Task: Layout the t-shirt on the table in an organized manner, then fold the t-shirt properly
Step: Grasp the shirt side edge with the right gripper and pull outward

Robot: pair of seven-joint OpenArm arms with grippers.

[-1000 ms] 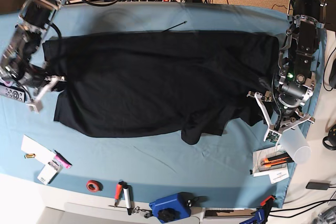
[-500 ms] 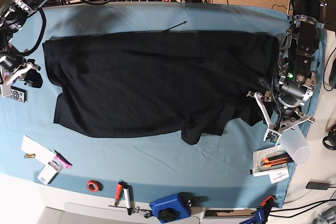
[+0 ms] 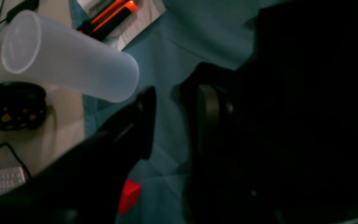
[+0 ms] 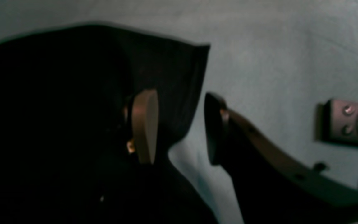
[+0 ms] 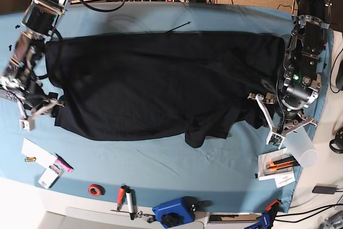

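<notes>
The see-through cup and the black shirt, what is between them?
In the left wrist view, one of the left gripper's dark fingers and a strip of blue table lie between cup and shirt.

The base view is evenly and brightly lit from above, sharp across the blue surface (image 5: 161, 159), with only faint shadows and slight bending toward the corners. The t-shirt (image 5: 161, 84) reads as a near-featureless black mass. Both wrist views are dim and soft. In the left wrist view the gripper's fingers are blurred, and the fabric sinks into darkness. The right end effector (image 4: 179, 130) is out of focus, its arm motion-smeared in the base view.
</notes>
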